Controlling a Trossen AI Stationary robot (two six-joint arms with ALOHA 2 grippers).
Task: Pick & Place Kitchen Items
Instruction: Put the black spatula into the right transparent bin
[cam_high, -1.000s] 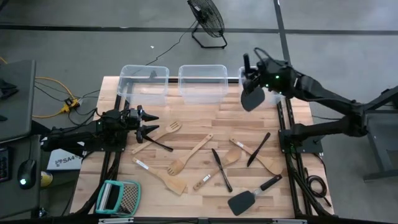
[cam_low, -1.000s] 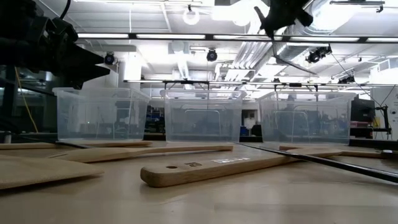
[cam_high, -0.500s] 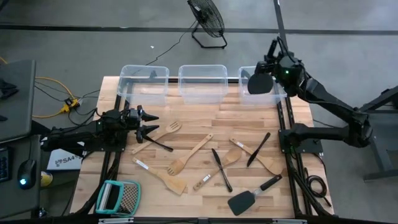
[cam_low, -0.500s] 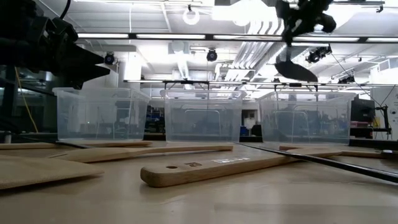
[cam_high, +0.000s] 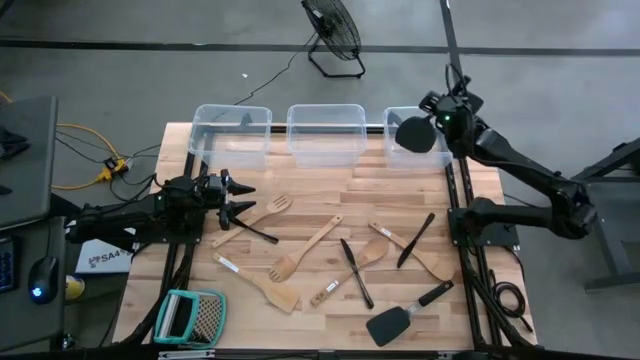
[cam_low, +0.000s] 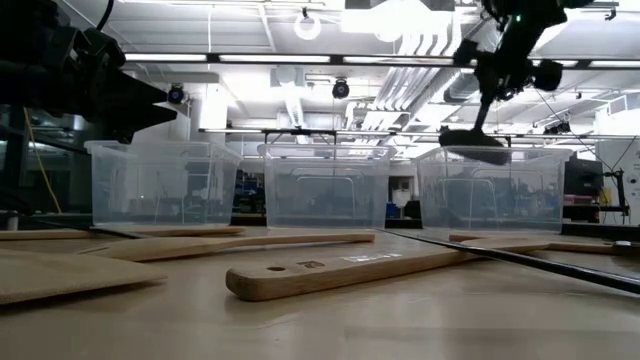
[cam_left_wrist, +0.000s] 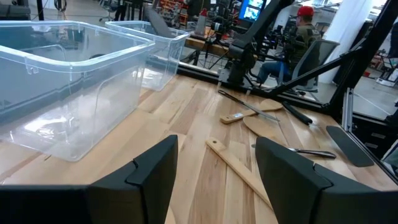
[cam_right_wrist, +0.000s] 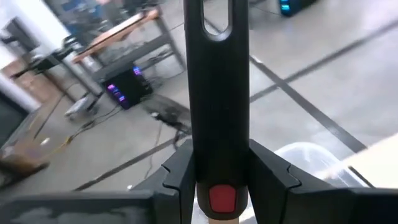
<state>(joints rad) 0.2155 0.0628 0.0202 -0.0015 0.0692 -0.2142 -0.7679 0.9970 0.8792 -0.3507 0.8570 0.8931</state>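
At the upper right of the overhead frame we see the right gripper (cam_high: 447, 113) pinching the handle of a black spatula (cam_high: 414, 133), whose broad blade hangs over the rightmost clear bin (cam_high: 446, 153). In the table-level view the same blade (cam_low: 473, 137) sits just above that bin's rim (cam_low: 490, 152), right of centre, with the gripper (cam_low: 497, 75) above it near the top edge. Through the right wrist camera we find the two dark fingers (cam_right_wrist: 180, 175) clamped on either side of the black handle (cam_right_wrist: 216, 99), a red patch showing between them.

At the left of the overhead frame the left gripper (cam_high: 236, 196) waits low over the wooden table (cam_high: 320, 190), its jaws spread with nothing between them; its wrist camera shows the two fingers (cam_left_wrist: 155, 169) apart with utensils lying on the boards beyond.

The rest of the kitchen items lie scattered across the centre and lower right of the table: a wooden fork (cam_high: 264, 212), pale wooden spoons and spatulas (cam_high: 305, 247), a black utensil (cam_high: 355, 272) and a second black spatula (cam_high: 405, 314). Two more clear bins (cam_high: 232, 135) stand along the far edge, and a teal-framed grater (cam_high: 190, 318) rests at the lower left.
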